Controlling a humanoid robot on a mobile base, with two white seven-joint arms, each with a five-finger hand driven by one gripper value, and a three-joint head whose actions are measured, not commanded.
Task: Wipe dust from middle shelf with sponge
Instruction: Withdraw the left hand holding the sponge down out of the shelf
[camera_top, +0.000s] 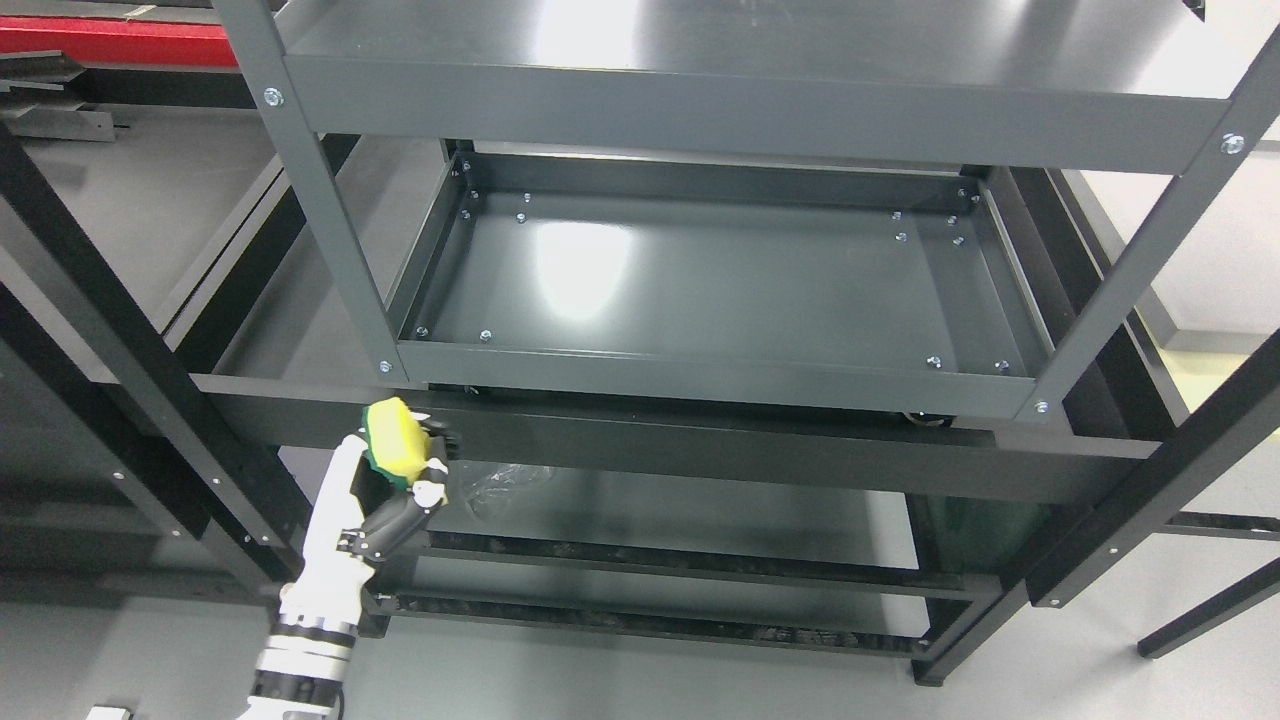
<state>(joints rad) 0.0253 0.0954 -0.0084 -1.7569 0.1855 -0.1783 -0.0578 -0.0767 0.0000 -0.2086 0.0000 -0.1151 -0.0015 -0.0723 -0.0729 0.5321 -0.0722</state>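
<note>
Grey steel shelf (700, 290) bare, glossy; left hand (385, 495) grips sponge (395, 450).

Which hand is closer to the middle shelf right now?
Left. The left hand, gripping the sponge, sits just below the middle shelf's front left corner. The right hand isn't in view.

You find no readable text, label, brand, number or sign here: nothing is printed on the shelf (700, 375), its posts or the sponge (397, 440), and nothing legible shows on the floor around.
</note>
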